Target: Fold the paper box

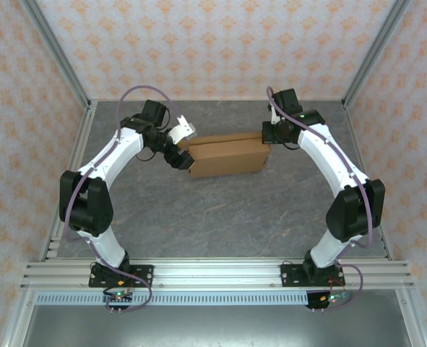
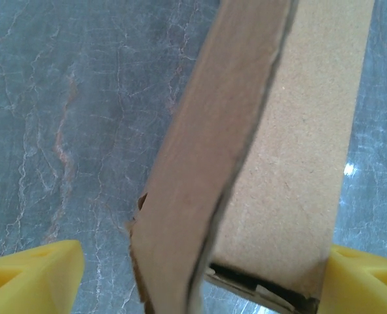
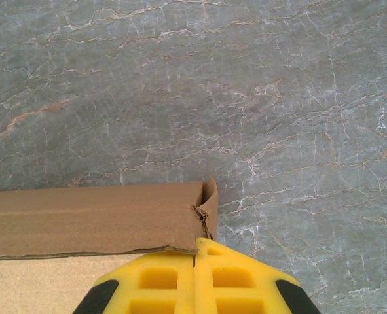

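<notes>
I'm seeing the paper box (image 1: 227,157) lying on the grey bench (image 1: 220,224), toward the far middle, long side running left-right between the two arms. The left fingers (image 1: 183,160) are sitting at its left end. On the left wrist camera they're standing released and wide apart, straddling the box end: a brown flap (image 2: 200,196) is rising tilted between them, clear of one yellow finger, while the other finger is sitting just beside the panel edge. The right fingers (image 3: 160,281) are clenched together, tips resting right at the box's far right corner, where the cardboard is looking slightly torn. I can't tell whether any cardboard is caught between them. The box walls are looking folded up into a shallow rectangle.
</notes>
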